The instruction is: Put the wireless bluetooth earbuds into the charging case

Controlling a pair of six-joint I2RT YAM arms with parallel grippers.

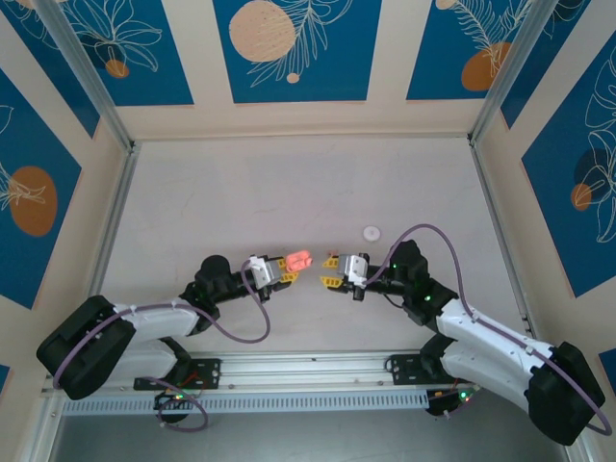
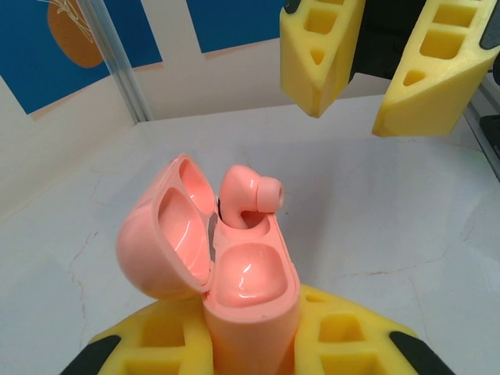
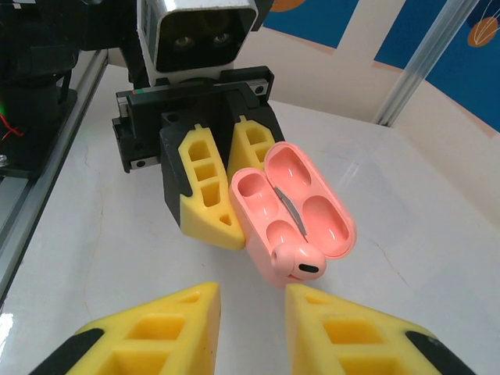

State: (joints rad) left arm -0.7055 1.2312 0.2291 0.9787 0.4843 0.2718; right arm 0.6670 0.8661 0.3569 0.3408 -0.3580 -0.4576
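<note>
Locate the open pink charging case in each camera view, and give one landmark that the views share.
Top external: the charging case sits near the centre.
Left wrist: the case is bottom centre, lid open leftward.
Right wrist: the case is central, open toward the camera.
Shared landmark: the yellow fingers of the left gripper clamping it.

Open charging case point(image 2: 251, 301), earbud point(image 2: 248, 191) (one) half-seated

A pale tabletop point(image 1: 289, 183) is enclosed by cream walls point(image 1: 289, 117) carrying blue panels point(image 1: 327, 48) printed with orange circles and white leaves. Metal posts point(image 1: 85, 72) are set at the far corners; a metal rail point(image 1: 308, 399) is fixed along the near edge.
</note>
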